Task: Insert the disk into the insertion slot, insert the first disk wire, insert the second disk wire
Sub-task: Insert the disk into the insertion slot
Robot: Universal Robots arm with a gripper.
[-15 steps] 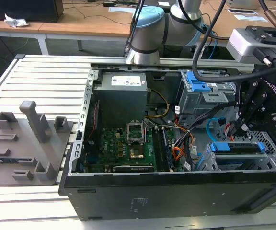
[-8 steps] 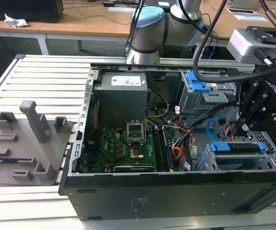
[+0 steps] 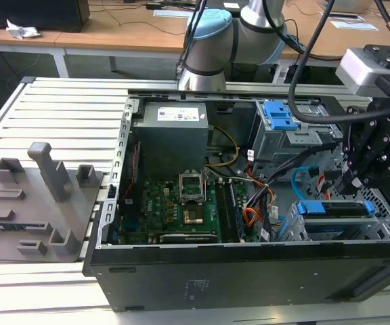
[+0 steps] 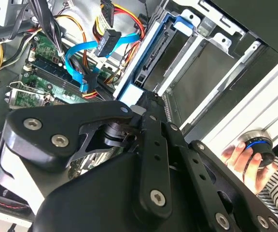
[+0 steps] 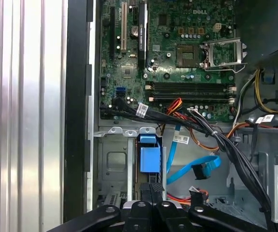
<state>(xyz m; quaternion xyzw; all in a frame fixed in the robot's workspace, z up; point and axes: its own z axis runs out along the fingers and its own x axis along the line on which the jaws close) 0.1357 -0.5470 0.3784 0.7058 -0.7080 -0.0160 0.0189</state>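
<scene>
A: How many computer cases?
B: One case [image 3: 249, 274], open. Inside are one motherboard [image 3: 171, 210], one power supply [image 3: 175, 132] and one disk [image 3: 337, 208].
A: Blue latches?
B: One on the far grey cage [image 3: 276, 145], and one at each end of the disk's carrier.
A: Outside?
B: One fixture plate [image 3: 19, 223] at the exterior view's left, one arm [image 3: 215, 40] and one person's hand [image 4: 235, 157].

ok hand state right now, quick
hand: closed, at the disk sitting in the insertion slot; it does not grip the disk
</scene>
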